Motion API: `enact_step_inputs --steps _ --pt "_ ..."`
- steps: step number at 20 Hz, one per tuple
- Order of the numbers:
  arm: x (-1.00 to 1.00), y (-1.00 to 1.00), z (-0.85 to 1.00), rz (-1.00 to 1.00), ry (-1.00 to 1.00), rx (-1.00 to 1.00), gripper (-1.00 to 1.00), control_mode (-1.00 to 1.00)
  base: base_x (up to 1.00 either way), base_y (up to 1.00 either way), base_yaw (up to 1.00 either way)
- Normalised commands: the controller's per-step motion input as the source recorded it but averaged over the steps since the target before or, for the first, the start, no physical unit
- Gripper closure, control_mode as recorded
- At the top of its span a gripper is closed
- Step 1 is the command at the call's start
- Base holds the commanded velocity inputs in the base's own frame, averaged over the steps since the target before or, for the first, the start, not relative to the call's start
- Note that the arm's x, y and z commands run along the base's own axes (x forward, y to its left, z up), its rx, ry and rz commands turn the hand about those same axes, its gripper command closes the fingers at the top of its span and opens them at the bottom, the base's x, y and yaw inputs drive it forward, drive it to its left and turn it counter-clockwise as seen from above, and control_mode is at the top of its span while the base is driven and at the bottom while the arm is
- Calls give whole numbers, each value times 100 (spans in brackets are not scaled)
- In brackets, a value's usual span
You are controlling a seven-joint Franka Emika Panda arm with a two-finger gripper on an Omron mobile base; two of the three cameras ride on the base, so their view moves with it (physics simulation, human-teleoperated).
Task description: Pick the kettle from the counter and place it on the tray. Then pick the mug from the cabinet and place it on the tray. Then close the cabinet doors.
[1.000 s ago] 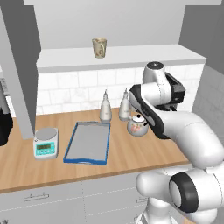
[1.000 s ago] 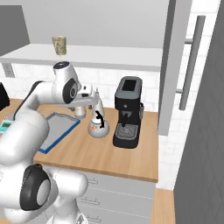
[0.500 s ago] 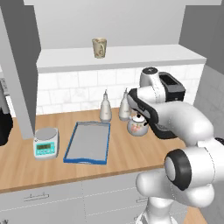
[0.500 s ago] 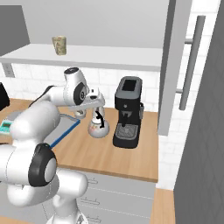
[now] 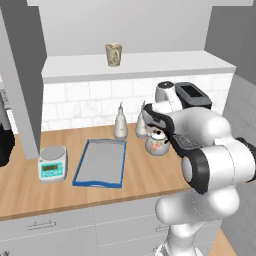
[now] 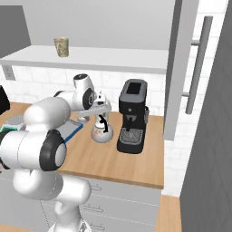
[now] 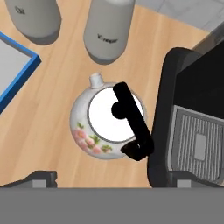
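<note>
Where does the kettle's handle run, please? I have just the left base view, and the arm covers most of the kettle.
Observer: From the hand view, the kettle has its black arched handle running across the lid, its lower end nearest the coffee machine.
Operator: Is the pincer around it?
Observer: No. The pincer is open above the kettle, not touching it.
Operator: How near is that machine?
Observer: In the right base view the kettle stands beside the machine, with a narrow strip of counter between.

Seen from above: kettle (image 7: 108, 124) on the counter (image 7: 48, 118), beside a black coffee machine (image 7: 192, 113), two bottles (image 7: 108, 27) behind, tray (image 7: 13, 72) corner nearby.
</note>
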Motion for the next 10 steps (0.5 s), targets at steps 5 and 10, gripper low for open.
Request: enact_step_inputs --steps 5,10 --pt "39 -6 -17 0 6 0 -100 -100 0 0 0" --pt "30 -11 -13 0 8 0 -100 -100 0 0 0"
